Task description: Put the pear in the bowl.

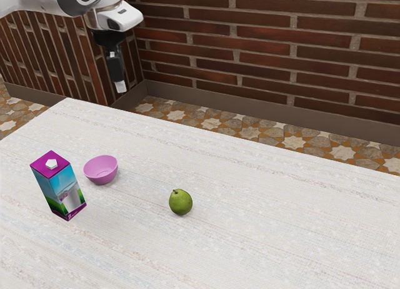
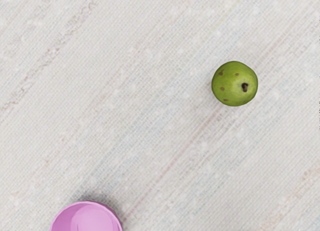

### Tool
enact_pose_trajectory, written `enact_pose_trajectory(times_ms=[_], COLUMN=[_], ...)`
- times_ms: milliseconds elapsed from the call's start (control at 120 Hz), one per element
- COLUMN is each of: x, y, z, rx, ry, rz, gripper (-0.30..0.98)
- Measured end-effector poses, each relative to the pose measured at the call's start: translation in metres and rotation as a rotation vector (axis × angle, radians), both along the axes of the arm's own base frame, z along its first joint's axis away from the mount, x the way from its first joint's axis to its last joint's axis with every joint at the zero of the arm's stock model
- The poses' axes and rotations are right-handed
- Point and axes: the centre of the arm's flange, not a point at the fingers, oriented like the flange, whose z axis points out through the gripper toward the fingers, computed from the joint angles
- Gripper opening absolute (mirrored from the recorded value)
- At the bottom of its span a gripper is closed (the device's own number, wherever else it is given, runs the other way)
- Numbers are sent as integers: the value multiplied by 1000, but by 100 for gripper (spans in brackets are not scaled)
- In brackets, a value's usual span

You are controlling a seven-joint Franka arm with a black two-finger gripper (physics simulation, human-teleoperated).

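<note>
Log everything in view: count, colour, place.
pear: one, green, on the table
bowl: one, pink, on the table between carton and pear, nearer the carton
carton: one, purple, blue and green, upright on the table
table: one, whitish
brick walls: two, red-brown, behind the table
floor: one, patterned brown and cream
arm: one, white and black, exterior view's upper left
claw: one, mostly black, raised

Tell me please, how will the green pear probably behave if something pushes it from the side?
The pear has a plump, nearly round body, so it would probably roll or wobble. Its stem points upward at a slant, so the roll may well curve. The skin looks smooth and undented, which suggests a firm fruit that should hold its shape.
</note>
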Motion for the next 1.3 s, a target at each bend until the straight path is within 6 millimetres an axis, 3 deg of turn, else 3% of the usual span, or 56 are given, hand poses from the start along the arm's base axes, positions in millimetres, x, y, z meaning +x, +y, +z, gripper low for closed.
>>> enact_pose_trajectory(times_ms=[208,275,425,583,783,1058,1300], x=[2,8,27,17,20,27,25], y=[-4,-6,-32,-65,-72,-95,-95], z=[-6,-18,-85,-168,-229,-275,-321], rx=[2,1,-70,-96,-104,-104,-111], ry=[12,33,126,186,173,180,191], rz=[-33,-41,-68,-105,-106,-153,-240], gripper=[69,69,69,68,69,69,69])
